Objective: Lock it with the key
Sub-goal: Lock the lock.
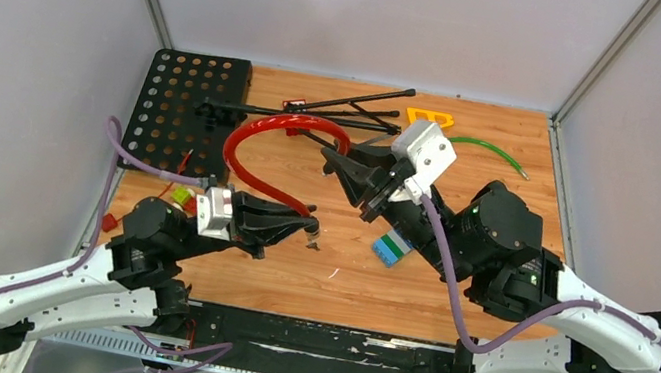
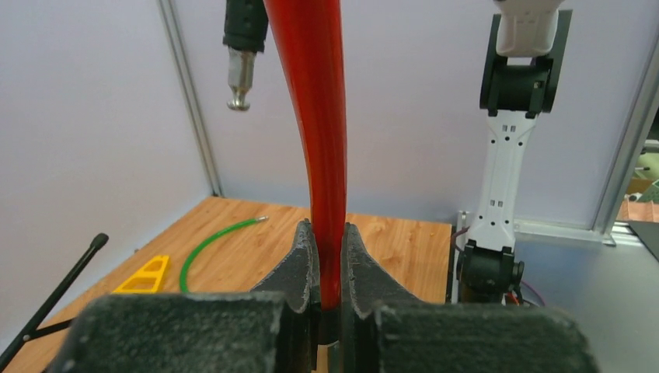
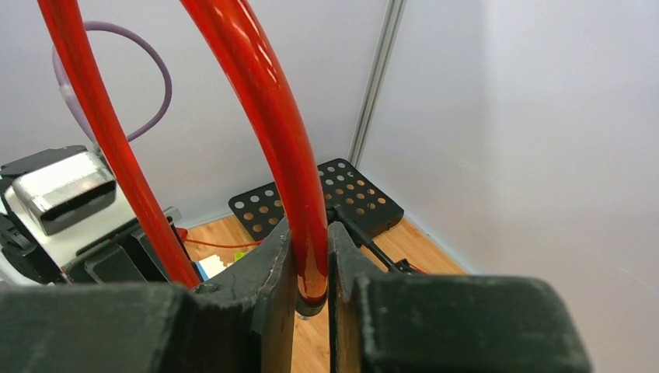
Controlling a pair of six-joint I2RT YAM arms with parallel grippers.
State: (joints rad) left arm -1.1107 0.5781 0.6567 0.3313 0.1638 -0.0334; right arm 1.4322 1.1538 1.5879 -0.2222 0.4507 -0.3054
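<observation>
Lock (image 1: pixel 297 121): one red coated cable, lifted off the table (image 1: pixel 508 191) in a tall arc at centre, spanning the two claws.

Left claw (image 1: pixel 311 229): closed tight on the cable close to one end. The left wrist view shows the pads (image 2: pixel 305 260) pinching it from both sides.

Right claw (image 1: pixel 333 159): clamped narrow on the other end. In the right wrist view the cable's dark tip sits just below the fingers (image 3: pixel 276 268).

Pin (image 2: pixel 240 81): one, metal, in a black sleeve, hanging at the top of the left wrist view. Probably the lock's plug end. Cannot tell what it joins.

Key: not made out for certain. One small speck (image 1: pixel 332 271) lies on the table near the left claw, too small to name.

Handling, as judged:
- The cable looks springy and holds its curve, so it will likely push back when bent.
- The coating looks smooth and glossy, so it may slide or twist in the pads.
- It seems light, and nothing on it looks fragile.
- The best hold is close to each end, where the tip can be steered. A mid-span grip would leave the ends free to swing.

Elsewhere on the table:
- one black pegboard (image 1: pixel 188 107)
- one folded set of black rods (image 1: pixel 350 107)
- one yellow piece (image 1: pixel 429 117)
- one green wire (image 1: pixel 494 154)
- one blue block (image 1: pixel 392 248)
</observation>
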